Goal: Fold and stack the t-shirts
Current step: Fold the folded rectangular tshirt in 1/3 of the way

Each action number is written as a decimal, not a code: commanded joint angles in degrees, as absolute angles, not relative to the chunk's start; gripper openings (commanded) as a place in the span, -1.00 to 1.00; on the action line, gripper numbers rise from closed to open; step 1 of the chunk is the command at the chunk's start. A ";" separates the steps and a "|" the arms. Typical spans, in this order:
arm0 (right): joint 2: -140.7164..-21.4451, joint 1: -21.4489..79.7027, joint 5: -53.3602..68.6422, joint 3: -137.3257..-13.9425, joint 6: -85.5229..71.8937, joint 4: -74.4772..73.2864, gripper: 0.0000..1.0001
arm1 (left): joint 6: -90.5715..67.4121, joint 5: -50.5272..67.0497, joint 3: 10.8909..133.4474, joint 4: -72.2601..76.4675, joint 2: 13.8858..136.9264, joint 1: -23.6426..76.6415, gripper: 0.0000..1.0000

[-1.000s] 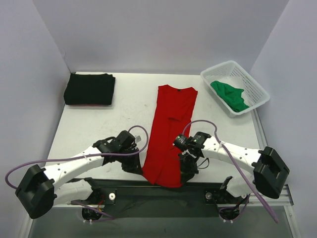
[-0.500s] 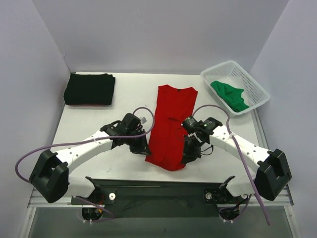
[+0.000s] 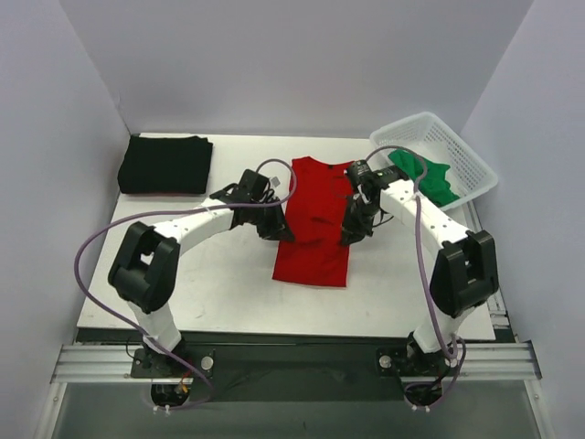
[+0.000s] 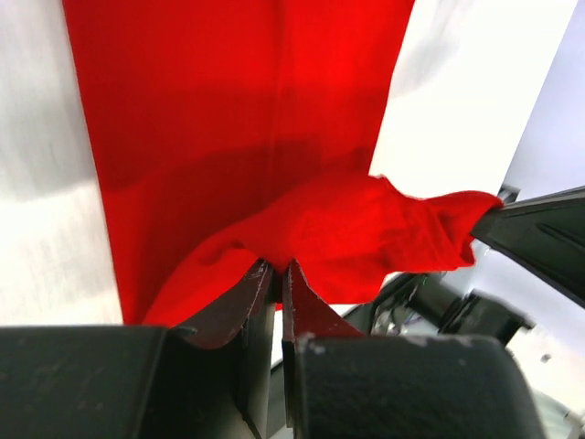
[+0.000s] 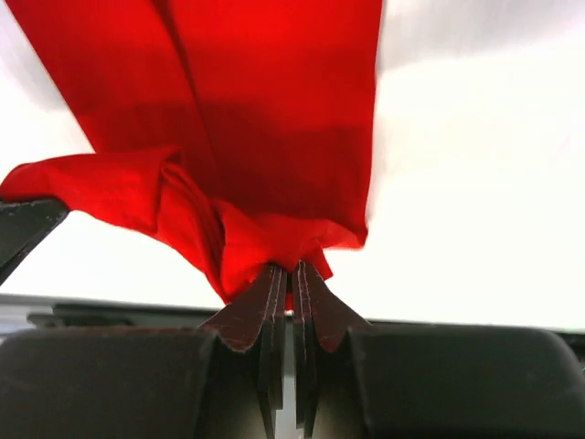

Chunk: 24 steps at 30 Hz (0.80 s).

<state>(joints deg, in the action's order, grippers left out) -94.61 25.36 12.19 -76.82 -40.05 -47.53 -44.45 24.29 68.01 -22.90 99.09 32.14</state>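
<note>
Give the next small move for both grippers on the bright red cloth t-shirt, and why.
Probably carry the lifted hem toward the collar, then lower it. The left gripper and right gripper are each shut on the bright red cloth t-shirt, and the fold sits only about midway.

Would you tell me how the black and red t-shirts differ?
The black t-shirt sits fully folded, a compact rectangle at the far left; the red t-shirt lies mid-table, only partly folded. The left hand and right hand pinch the red one; nothing touches the black. Both rest on the table.
</note>
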 commanded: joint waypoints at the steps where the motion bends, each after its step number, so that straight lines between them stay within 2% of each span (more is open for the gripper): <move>1: -100.70 22.51 9.84 -83.30 -35.08 -49.48 -1.00 | -42.54 25.75 76.01 -20.04 103.60 29.89 -1.00; 10: -113.98 16.35 12.92 -95.97 -32.43 -49.66 -1.00 | -42.19 27.86 88.58 -22.67 114.86 26.28 -1.00; 18: -119.70 13.98 14.06 -99.84 -31.20 -49.66 -1.00 | -41.75 29.44 92.72 -23.11 121.02 25.49 -1.00; 24: -123.13 13.27 14.41 -104.06 -30.24 -49.66 -1.00 | -42.10 27.42 92.46 -22.24 120.59 24.61 -1.00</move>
<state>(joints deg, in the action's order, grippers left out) -121.93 13.85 13.96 -100.42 -31.68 -47.62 -42.78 27.57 89.91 -23.44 121.73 25.56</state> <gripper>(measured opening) 0.043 0.152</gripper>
